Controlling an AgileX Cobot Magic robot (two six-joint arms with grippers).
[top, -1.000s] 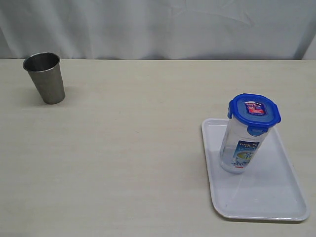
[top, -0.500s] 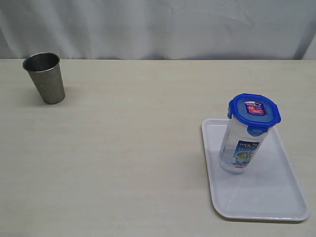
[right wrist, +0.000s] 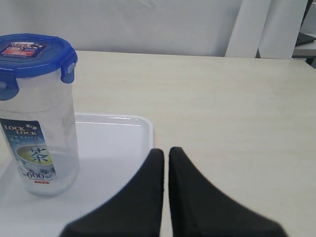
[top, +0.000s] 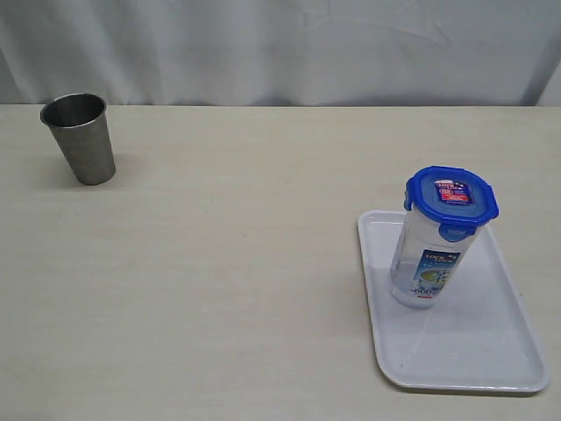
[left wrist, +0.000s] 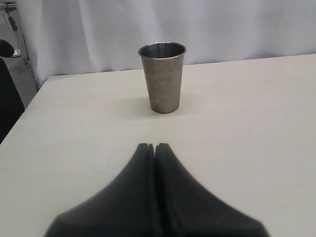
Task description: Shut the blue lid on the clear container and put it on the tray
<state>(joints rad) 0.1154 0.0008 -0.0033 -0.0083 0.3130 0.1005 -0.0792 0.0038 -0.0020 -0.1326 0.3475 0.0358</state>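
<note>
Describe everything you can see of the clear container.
The clear container is a tall, narrow canister of see-through plastic, apparently empty, with a blue-and-white printed label low on its side. It stands upright on the white tray, near its far left corner, the blue lid seated on top. Nothing else touches it.

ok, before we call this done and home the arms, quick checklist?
1. blue lid sits on clear container: ok.
2. all four lid tabs snapped down: cannot tell, the far ones are hidden.
3. container upright inside the tray: ok.
4. left hand shut, holding nothing: ok.
5. right hand shut, apart from the container: ok.
6. steel cup upright, far from the tray: ok.
</note>
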